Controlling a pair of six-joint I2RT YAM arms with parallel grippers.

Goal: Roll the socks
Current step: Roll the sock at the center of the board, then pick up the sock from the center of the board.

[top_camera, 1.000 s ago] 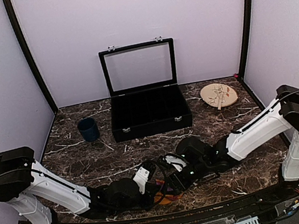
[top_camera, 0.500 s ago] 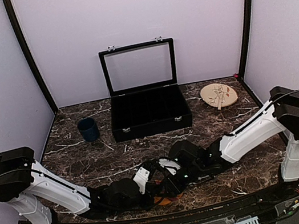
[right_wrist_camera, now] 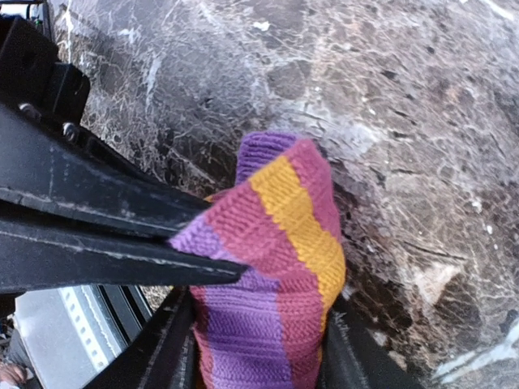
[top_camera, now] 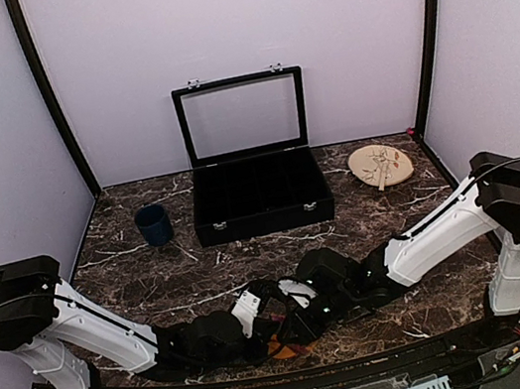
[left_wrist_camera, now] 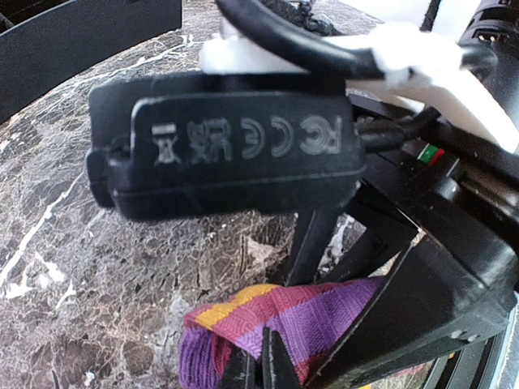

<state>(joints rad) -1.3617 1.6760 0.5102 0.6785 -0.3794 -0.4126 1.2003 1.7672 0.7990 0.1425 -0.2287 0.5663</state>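
Both arms lay low along the near edge of the marble surface [top_camera: 153, 274], their wrists meeting at its middle, close together. A band of bare marble ran between them and the open black case [top_camera: 261, 209] at the far centre. The blue cup [top_camera: 153, 224] stood far left and the wooden plate [top_camera: 381, 165] far right, both well apart from the arms.

The maroon sock [right_wrist_camera: 276, 243], banded purple and orange, sat bunched at the near edge. The left claw [left_wrist_camera: 261, 366] was closed tight, its tips pinching the sock's fabric. A black housing [left_wrist_camera: 227, 146] hung just over it. The right claw [right_wrist_camera: 255, 356] stood partway open with a finger on either side of the sock. Whether it pressed the fabric could not be told.
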